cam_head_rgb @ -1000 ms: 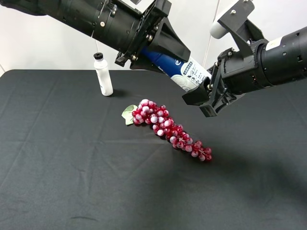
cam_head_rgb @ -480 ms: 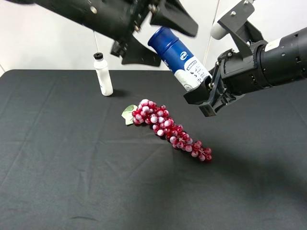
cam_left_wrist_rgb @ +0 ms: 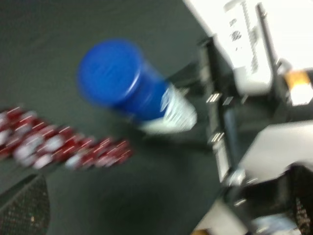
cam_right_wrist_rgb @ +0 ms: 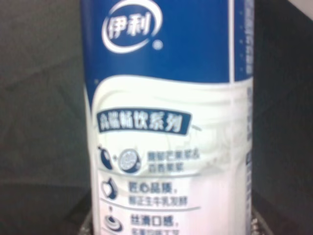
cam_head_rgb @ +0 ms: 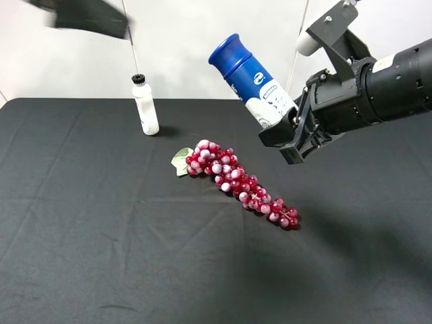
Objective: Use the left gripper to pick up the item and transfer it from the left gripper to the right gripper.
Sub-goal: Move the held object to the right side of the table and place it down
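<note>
The item, a canister with a blue cap and white label (cam_head_rgb: 253,81), hangs tilted in the air above the grapes, cap pointing up and left. My right gripper (cam_head_rgb: 283,128) is shut on its white base end. The label fills the right wrist view (cam_right_wrist_rgb: 166,122). My left gripper (cam_head_rgb: 88,15) is a blurred black shape at the top left, far from the canister and empty. In the left wrist view the canister (cam_left_wrist_rgb: 127,85) is seen cap-on at a distance, and one meshed finger pad (cam_left_wrist_rgb: 22,208) shows at the edge, so the jaws stand wide apart.
A bunch of red grapes (cam_head_rgb: 236,181) with a green leaf lies in the middle of the black table (cam_head_rgb: 101,236). A slim white bottle with a black cap (cam_head_rgb: 144,106) stands at the back left.
My left gripper opened, let go of the canister's blue end, and pulled away up and left. The canister stays in my right gripper, which has not moved.
</note>
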